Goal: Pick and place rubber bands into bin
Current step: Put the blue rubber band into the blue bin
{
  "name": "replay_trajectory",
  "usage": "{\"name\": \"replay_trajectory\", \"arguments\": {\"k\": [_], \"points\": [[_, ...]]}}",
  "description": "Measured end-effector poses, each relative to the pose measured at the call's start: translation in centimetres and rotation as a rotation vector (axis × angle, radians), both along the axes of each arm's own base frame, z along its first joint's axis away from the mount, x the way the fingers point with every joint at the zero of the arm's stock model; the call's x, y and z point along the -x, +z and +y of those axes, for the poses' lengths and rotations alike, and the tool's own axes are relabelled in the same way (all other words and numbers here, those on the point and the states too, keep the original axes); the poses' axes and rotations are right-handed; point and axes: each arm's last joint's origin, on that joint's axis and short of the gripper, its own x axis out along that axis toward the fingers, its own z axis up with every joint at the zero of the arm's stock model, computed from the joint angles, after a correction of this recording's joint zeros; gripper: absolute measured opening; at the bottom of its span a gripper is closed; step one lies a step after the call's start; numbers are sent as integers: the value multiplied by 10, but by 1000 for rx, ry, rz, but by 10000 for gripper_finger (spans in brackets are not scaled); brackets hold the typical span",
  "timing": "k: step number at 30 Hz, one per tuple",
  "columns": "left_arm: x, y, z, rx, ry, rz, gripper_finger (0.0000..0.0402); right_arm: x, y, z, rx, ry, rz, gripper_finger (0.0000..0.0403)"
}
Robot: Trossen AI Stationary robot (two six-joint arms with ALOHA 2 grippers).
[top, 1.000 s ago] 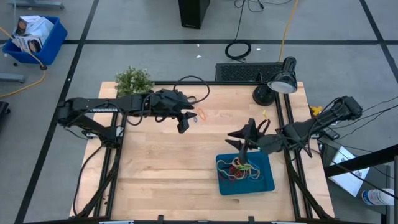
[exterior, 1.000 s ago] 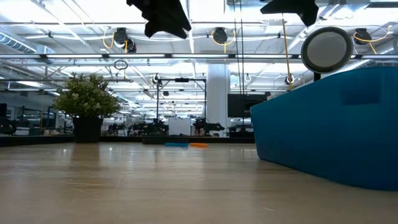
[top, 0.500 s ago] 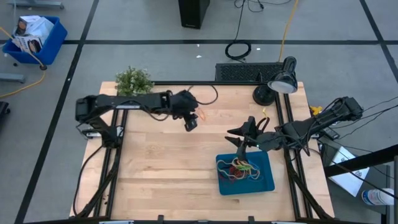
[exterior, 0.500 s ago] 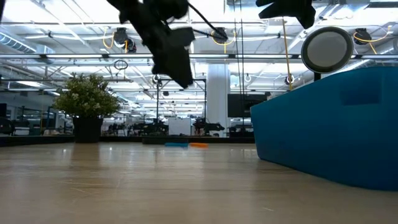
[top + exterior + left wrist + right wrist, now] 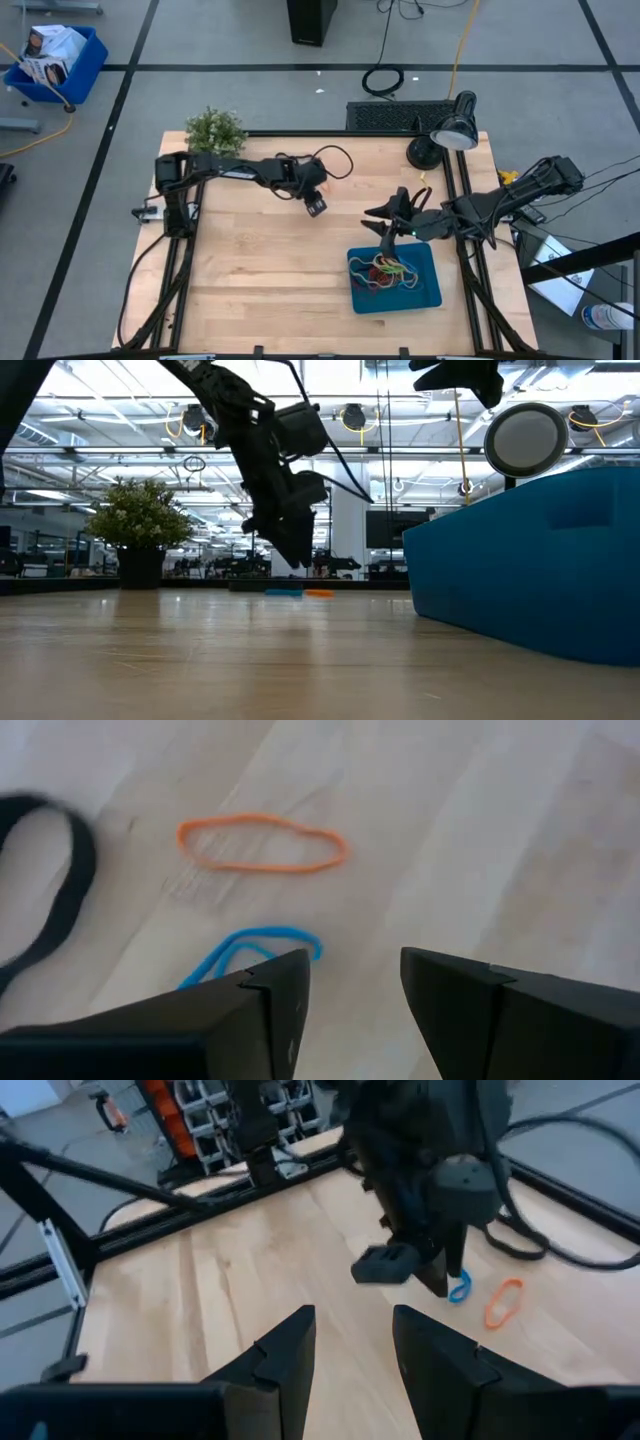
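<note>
Since a second ago the left arm has reached farther across the table and dropped low; its left gripper now hangs just above the wood with its fingers parted and nothing between them. In its wrist view a blue rubber band lies right at one fingertip, half hidden by it, and an orange rubber band lies just beyond, its long axis running across the gap between the fingers. The left arm is clearly nearer both. The right gripper waits open and empty over the far edge of the bin, which already holds a tangle of bands.
</note>
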Motion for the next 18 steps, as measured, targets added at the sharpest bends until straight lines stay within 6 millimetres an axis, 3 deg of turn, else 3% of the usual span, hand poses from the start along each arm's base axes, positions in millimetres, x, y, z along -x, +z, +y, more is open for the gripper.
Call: {"name": "replay_trajectory", "arguments": {"k": [10, 18], "points": [[-1, -10, 4, -13, 42, 27, 166, -4, 1, -13, -65, -81, -27, 130], [-1, -12, 6, -13, 24, 36, 166, -8, 0, -22, -122, -33, -13, 130]]}}
